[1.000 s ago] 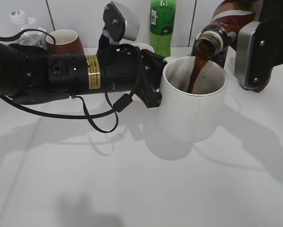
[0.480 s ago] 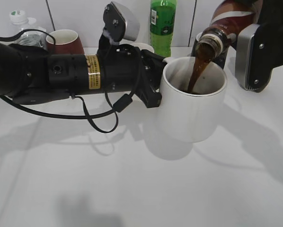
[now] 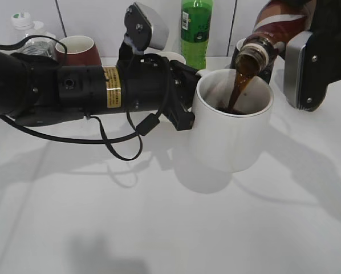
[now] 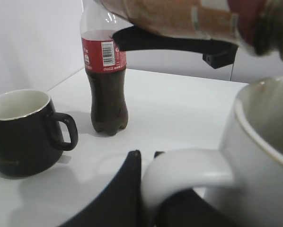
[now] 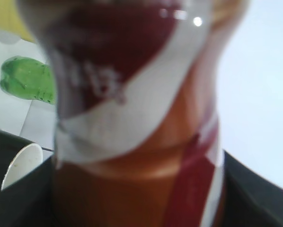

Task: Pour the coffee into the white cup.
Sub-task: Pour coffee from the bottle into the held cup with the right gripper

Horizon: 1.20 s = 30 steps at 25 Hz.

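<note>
The coffee (image 3: 271, 28) hangs tilted neck-down over the white cup (image 3: 233, 128), gripped around its body by the right pincer (image 3: 307, 51), which is clenched on the bottle. A brown stream (image 3: 239, 85) runs from the mouth into the cup, as it did a second ago. Since then the bottle has kept its tilt and the right arm's grey housing has stayed in place. Dark liquid now shows at the bottom of the cup, more than before.

The left pincer (image 4: 148, 189) grasps the cup's handle (image 4: 189, 172), one black finger outside it and one through the loop; it has not moved. The cup is held above the white bench (image 3: 159, 217) where it was.

Behind stand a green bottle (image 3: 196, 31) and a red paper cup (image 3: 77, 50). The left wrist view shows a cola bottle (image 4: 103, 85) and a black mug (image 4: 25, 132), well apart from the white cup.
</note>
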{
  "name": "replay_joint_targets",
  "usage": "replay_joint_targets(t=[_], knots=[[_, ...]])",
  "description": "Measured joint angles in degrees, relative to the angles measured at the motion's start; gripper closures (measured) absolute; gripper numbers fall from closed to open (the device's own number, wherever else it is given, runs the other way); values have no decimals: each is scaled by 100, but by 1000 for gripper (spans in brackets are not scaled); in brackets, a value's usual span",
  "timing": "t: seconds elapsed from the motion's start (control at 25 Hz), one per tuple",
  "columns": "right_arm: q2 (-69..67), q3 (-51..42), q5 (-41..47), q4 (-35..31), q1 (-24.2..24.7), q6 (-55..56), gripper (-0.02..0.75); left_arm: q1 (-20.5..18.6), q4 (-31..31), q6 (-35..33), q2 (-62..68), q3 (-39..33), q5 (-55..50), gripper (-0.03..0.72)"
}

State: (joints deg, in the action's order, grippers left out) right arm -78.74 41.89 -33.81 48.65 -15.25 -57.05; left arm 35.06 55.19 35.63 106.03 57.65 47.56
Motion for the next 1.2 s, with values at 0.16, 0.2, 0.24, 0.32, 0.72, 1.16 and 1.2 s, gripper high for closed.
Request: replay_joint_targets(t=[0.16,0.2,0.24,0.32,0.72,1.16,1.2], knots=[[0,0,0,0,0,-104,211,0,5,0,0,0,0,645],[0,0,0,0,0,-111,211,0,5,0,0,0,0,645],[0,0,0,0,0,-118,211,0,5,0,0,0,0,645],[0,0,0,0,0,-124,211,0,10,0,0,0,0,645],[0,0,-6,-11,0,758,211,0,3,0,0,0,0,645],[0,-223,-22,37,0,4125,211,-154,-515,-5,16,0,-2,645],[0,-254,-22,37,0,4587,211,-177,-515,-5,16,0,-2,645]])
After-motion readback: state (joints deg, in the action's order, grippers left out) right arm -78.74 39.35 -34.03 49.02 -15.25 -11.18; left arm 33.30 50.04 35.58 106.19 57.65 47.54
